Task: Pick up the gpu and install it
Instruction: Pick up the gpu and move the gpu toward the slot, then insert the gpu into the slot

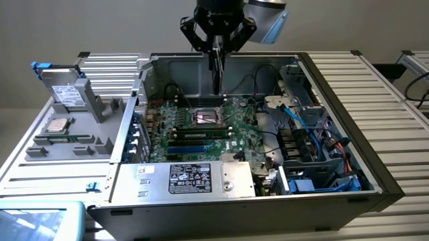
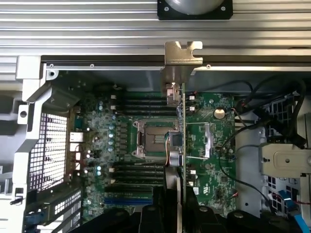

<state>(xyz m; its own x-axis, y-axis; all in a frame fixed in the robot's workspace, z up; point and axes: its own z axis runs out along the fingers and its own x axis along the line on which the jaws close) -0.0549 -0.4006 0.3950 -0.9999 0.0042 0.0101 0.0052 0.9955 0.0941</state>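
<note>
The arm (image 1: 266, 15) reaches down from above, its black gripper (image 1: 216, 50) pointing straight downward and closed on the thin gpu (image 1: 216, 75) that hangs edge-on beneath it.

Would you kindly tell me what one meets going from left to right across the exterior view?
Silver drive with a white label → graphics card gripped edge-on by the end effector → blue cable → ribbed metal tabletop.

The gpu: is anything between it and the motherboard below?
Nothing visible. The gripper holds the gpu edge-down over the open case, with clear air down to the motherboard. Cables lie to the exterior view's right.
</note>
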